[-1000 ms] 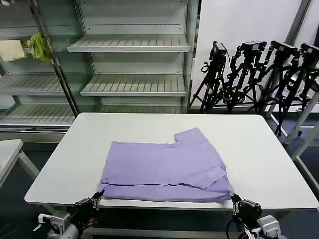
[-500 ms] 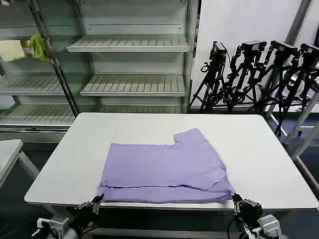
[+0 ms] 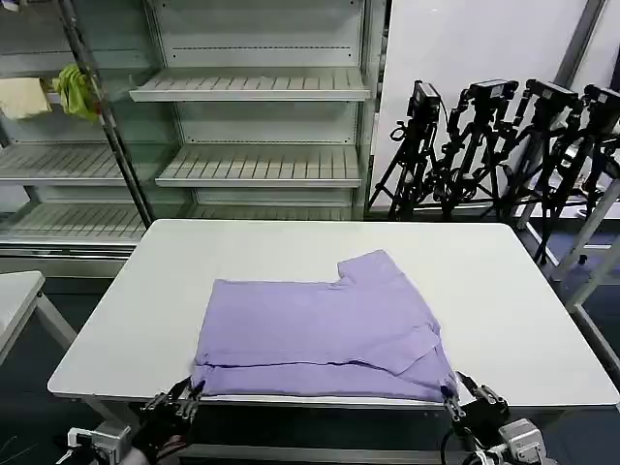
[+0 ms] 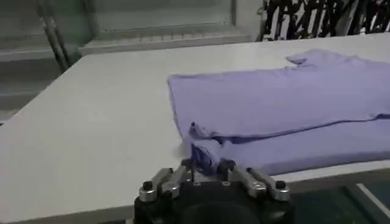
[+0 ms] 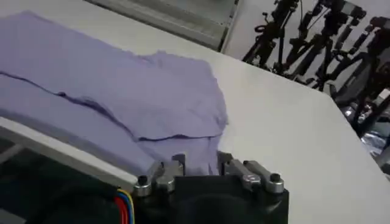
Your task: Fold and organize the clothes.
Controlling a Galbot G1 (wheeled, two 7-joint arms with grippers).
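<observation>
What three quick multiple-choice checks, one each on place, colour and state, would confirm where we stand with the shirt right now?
1. Where does the T-shirt lie on the table?
A. along the near edge
B. against the far edge
C. hanging off the left side

2. What colour is the T-shirt?
A. yellow-green
B. cream
C. light purple

3. How does the left gripper stand?
A. open above the table's middle
B. shut on the shirt's near corner
C. resting on a shelf

Answers: 1 A, its hem runs by the near edge, between the left gripper and the right gripper; 2 C, lavender in every view; 3 B, the left wrist view shows fabric pinched between its fingers.
</observation>
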